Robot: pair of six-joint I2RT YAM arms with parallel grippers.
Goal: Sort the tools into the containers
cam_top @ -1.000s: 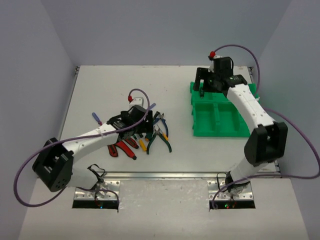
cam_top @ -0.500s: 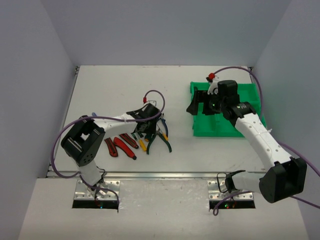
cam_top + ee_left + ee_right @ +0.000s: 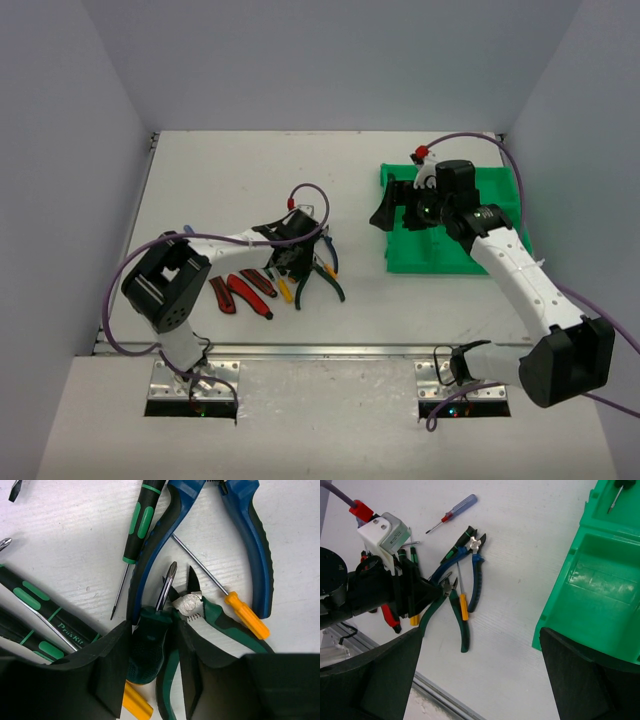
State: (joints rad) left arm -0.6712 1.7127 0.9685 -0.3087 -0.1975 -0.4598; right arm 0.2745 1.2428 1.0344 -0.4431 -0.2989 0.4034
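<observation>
left tool (image 3: 151, 655) pinching the dark green handle of a phillips screwdriver (image 3: 156, 622), lower middle of the wrist view, in the pile on the table (image 3: 75, 540). light, stiff, smooth; probably best gripped mid-handle, clear of the touching green pliers (image 3: 220, 625). right tool (image 3: 480, 675) spread wide, empty, beside the green tray (image 3: 560, 605).

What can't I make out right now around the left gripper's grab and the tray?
Top view: the left gripper covers its pick, and the tool is too small to identify.
Left wrist: the head of the blue pliers is cut off by the top edge.
Right wrist: the green tray runs off the right edge, so most compartments are unseen.
</observation>
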